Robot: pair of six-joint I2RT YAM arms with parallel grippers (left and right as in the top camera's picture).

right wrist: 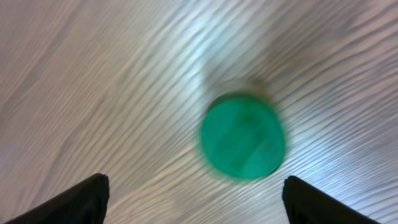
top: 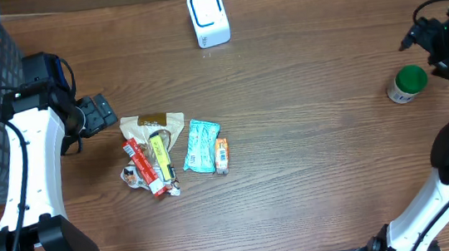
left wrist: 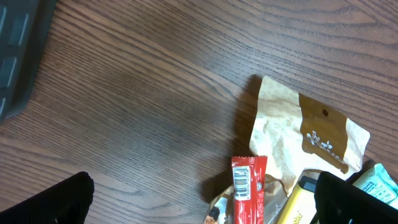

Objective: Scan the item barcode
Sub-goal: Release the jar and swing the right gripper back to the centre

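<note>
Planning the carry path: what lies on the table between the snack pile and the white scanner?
Nothing. The overhead view shows only bare wooden table between the snack pile and the white scanner.

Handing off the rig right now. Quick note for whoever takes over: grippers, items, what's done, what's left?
Left gripper: open, empty, beside the snack pile, nearest the tan pouch.
Right gripper: open, empty, over the green-lidded jar, which stands upright on the right, apart from the pile.
Scanner: top centre of the overhead view, nothing in front of it.
Pile also holds a red bar with its barcode facing up, a yellow bar, a teal packet and a small orange pack.
Done: cannot tell which items are scanned.
Left: grasp an item and show its barcode to the scanner.
</note>
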